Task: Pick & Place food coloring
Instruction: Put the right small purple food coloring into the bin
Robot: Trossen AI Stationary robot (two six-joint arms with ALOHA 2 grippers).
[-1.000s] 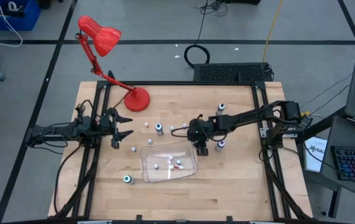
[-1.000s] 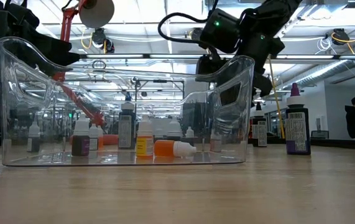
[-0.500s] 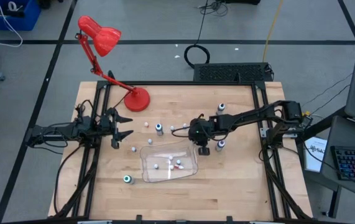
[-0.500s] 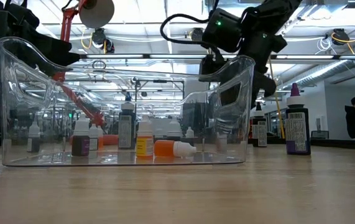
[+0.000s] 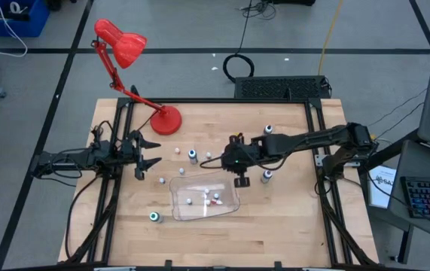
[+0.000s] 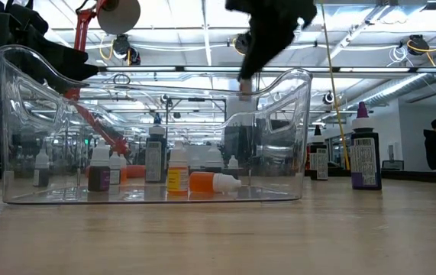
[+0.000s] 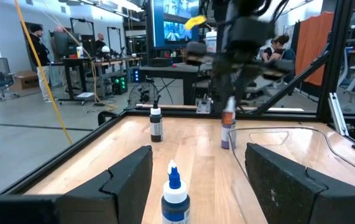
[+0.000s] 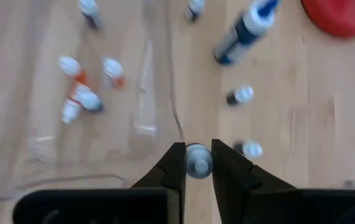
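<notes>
Transport is the step in hand: the right tool (image 8: 198, 163) has its fingers closed on a small white-capped bottle (image 8: 197, 160) and carries it above the table (image 5: 275, 226), near the tray's (image 5: 178, 209) far rim. Motion blur makes its height hard to judge. Next it should move in over the tray, where several bottles already lie, and let go. The left tool (image 5: 148, 153), fingers spread wide, waits near the table's left edge.

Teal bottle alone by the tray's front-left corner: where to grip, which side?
The teal bottle looks upright, cap up. Come straight down, pinch the body under the cap, fingers parallel to the tray wall so neither hits it.
</notes>
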